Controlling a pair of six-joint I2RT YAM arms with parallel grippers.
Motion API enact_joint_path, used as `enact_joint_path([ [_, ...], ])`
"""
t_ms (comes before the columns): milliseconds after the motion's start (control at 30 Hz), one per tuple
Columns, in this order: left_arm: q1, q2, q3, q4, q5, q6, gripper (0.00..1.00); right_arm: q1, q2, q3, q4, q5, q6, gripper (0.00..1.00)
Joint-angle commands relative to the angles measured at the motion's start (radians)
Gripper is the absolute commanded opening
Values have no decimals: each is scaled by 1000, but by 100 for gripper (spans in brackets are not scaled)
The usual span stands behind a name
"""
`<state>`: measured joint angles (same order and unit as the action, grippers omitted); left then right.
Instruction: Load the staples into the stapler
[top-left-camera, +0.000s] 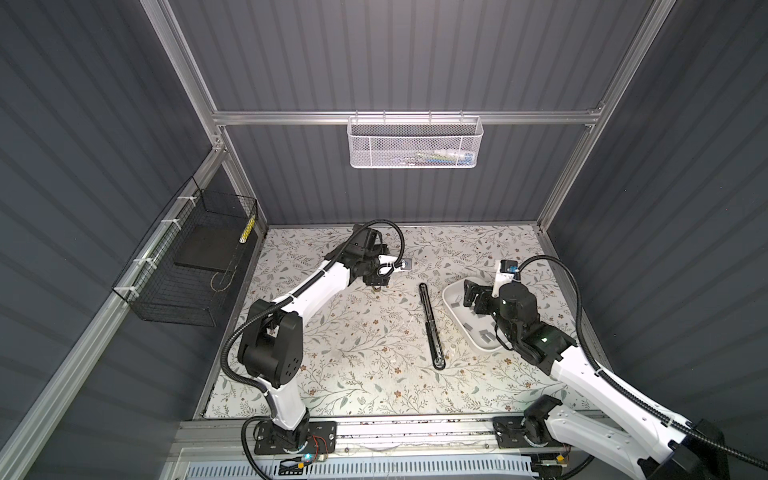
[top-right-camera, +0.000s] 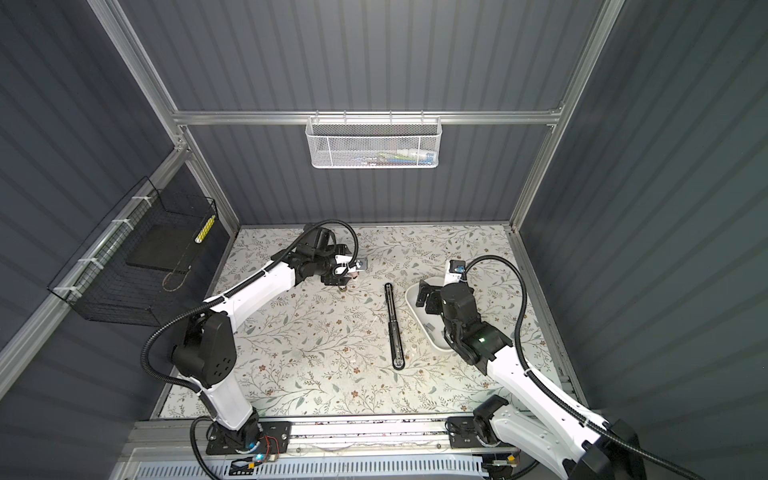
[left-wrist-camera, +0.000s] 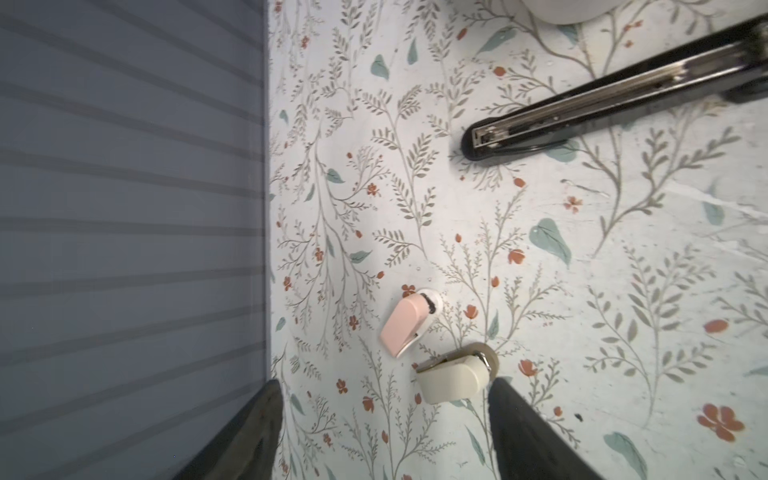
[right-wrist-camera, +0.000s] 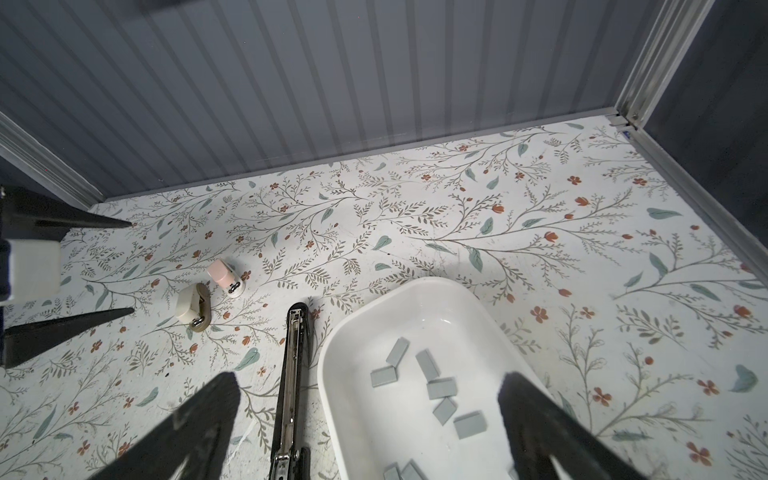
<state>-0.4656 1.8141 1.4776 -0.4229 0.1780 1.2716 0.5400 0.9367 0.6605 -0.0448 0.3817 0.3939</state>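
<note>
Now the black stapler (top-left-camera: 431, 326) lies opened flat, just right of the tabletop's (top-left-camera: 353, 374) middle. The staples (right-wrist-camera: 441, 388) sit loose in the white tray (right-wrist-camera: 332, 345) beside it, toward the right edge. Right gripper (right-wrist-camera: 370, 378) hangs over the tray, fingers wide and empty. Left gripper (left-wrist-camera: 384, 386), near the back edge, has its fingers apart, gripping nothing, with a small cream clip (left-wrist-camera: 451, 380) on the table beyond them and a pink clip (left-wrist-camera: 405, 322) close by.

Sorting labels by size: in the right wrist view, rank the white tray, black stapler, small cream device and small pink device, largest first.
1. white tray
2. black stapler
3. small cream device and small pink device look alike in size; not ranked.
</note>
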Motion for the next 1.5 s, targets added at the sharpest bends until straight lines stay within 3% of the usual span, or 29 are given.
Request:
enact_joint_path([
  [0,19,93,105,-167,120,122,77,-17,-12,-24,17,-9,25,99],
  [133,23,195,195,-206,112,179,76,-40,-12,-16,-6,-12,33,99],
  [233,30,282,289,-287,140,215,69,-45,-25,-13,-15,-8,26,99],
  [667,36,489,445,-345,103,286,65,-71,-40,-31,-13,-18,37,99],
  [1233,76,519,467,-261,65,288,66,-80,-1,-18,-14,-58,48,99],
  [1467,76,542,471,-243,34,296,62,-79,-4,-20,-17,-60,51,99],
])
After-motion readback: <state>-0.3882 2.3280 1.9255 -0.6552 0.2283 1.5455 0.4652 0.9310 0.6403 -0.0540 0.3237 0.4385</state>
